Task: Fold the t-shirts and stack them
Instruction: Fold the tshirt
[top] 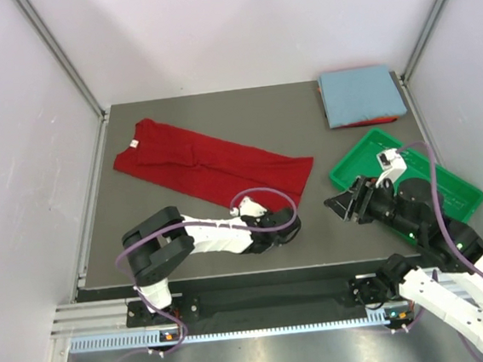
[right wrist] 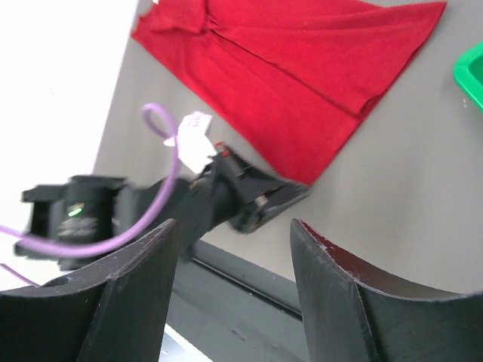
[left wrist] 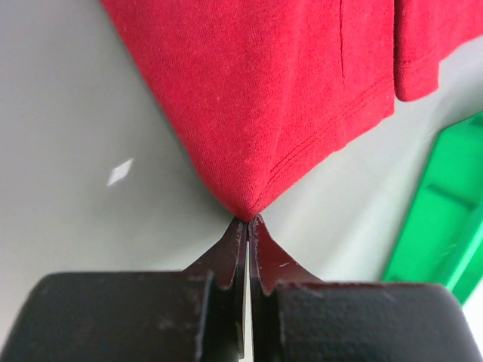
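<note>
Left wrist view crops the red shirt (left wrist: 287, 90) and tray (left wrist: 445, 219); only a red edge (top: 368, 122) shows beneath the blue shirt (top: 360, 92).

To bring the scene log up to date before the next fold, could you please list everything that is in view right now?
red t-shirt: one, dark red, laid out lengthwise across the left and middle of the table, white neck label at its far left end
light blue t-shirt: one, light blue, folded, far right corner of the table
second red t-shirt: one, red, only an edge showing under the light blue t-shirt
tray: one, green, right side of the table
table: one, dark grey
left gripper: one, black, shut on the red t-shirt's near hem corner
right gripper: one, black, open, holding nothing, by the tray's near left end
</note>
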You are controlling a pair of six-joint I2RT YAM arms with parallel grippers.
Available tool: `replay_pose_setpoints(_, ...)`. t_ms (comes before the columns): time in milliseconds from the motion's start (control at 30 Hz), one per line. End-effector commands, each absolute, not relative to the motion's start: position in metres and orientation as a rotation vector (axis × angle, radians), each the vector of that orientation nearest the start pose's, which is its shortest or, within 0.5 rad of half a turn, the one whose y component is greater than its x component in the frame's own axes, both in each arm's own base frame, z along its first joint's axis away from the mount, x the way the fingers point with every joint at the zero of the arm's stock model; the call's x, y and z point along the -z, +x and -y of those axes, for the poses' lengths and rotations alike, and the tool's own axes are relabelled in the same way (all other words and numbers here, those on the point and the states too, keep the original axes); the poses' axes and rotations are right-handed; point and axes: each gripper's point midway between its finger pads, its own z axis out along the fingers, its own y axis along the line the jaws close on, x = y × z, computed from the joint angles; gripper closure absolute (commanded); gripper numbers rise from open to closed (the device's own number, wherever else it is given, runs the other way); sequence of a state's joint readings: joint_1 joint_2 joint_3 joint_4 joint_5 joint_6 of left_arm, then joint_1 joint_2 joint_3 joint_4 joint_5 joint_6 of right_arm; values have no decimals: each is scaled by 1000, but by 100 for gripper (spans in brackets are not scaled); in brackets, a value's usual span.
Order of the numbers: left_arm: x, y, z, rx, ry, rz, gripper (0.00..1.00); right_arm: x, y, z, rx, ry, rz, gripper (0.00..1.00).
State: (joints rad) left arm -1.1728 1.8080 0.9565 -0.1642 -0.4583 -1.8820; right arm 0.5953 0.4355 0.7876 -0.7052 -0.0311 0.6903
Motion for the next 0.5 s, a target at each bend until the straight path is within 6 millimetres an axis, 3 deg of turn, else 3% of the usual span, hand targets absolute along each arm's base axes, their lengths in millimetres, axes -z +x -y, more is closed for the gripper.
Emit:
replay_pose_setpoints(0,4,165,327,414,-947,-2455,100,-254,159,-149,-860,21,-2048,39)
replay_pose_setpoints(167,0,137,299,382,-881,-2475,100,-240,167,-153,-792,-29,-2122,39)
replay_pose_setpoints(467,3,95,276,320,-785,-2529,100,-230,183,-152,-676,-59,-2190,39)
